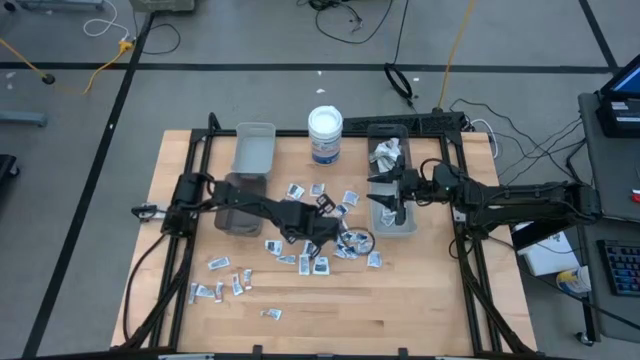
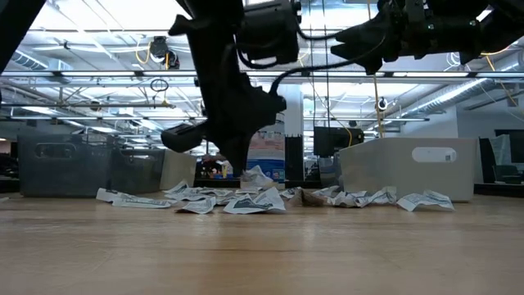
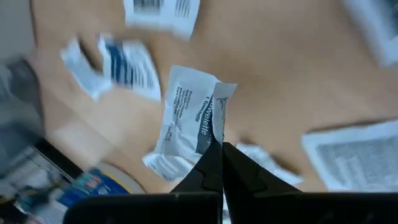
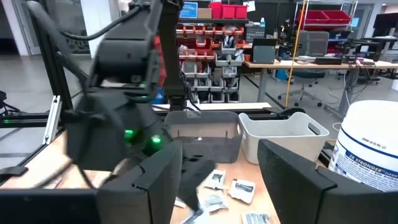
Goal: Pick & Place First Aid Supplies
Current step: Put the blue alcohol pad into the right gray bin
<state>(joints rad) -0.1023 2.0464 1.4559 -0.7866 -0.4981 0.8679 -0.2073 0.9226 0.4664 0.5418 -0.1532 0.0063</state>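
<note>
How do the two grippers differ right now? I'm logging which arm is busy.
The left gripper is shut on a packet, pinching its edge; the right gripper is open and empty. The left gripper sits over the scattered packets mid-table; the right gripper hangs over the clear bin at the table's right side. Both have two dark fingers.

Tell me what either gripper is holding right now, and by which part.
The left gripper pinches a white packet by one edge, fingers shut on it. The right gripper is open over the clear bin, holding nothing.
</note>
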